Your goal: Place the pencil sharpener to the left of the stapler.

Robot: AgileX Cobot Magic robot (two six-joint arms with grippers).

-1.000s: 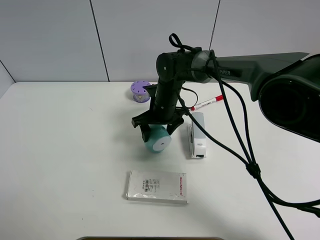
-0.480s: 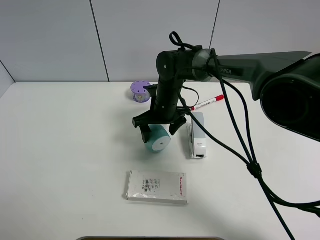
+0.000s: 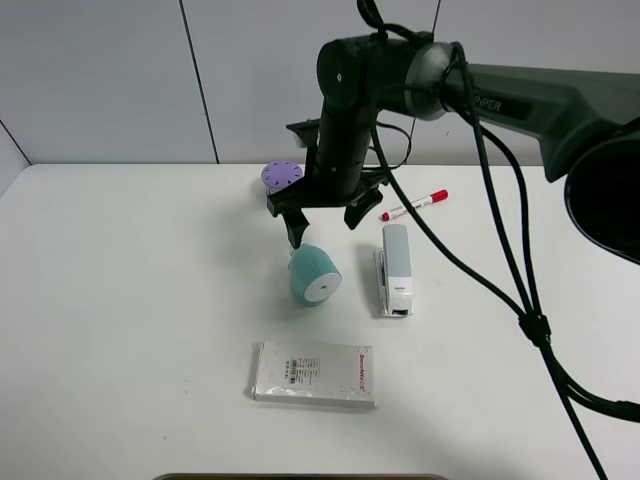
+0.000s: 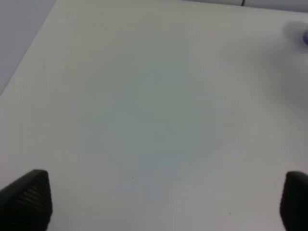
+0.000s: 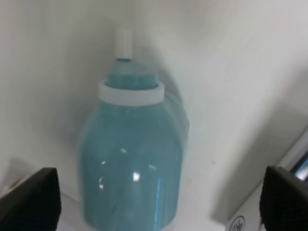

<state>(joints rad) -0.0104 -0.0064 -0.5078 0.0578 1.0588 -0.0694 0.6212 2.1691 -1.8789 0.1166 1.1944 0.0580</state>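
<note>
The teal pencil sharpener (image 3: 314,277) lies on its side on the white table, white round face toward the front, just left of the light-grey stapler (image 3: 395,268). My right gripper (image 3: 323,222) hangs open above and slightly behind it, touching nothing. In the right wrist view the pencil sharpener (image 5: 132,159) lies below, between the spread fingers (image 5: 29,202), knob end pointing away, and a corner of the stapler (image 5: 298,163) shows at the edge. My left gripper (image 4: 161,199) is open over bare table and does not appear in the exterior view.
A purple round container (image 3: 281,176) stands behind the right arm. A red-capped marker (image 3: 414,205) lies behind the stapler. A flat white box (image 3: 314,373) lies in front of the sharpener. The arm's cables trail to the right.
My right gripper has let go of the pencil sharpener and risen up and back. The sharpener stays on the table left of the stapler.
</note>
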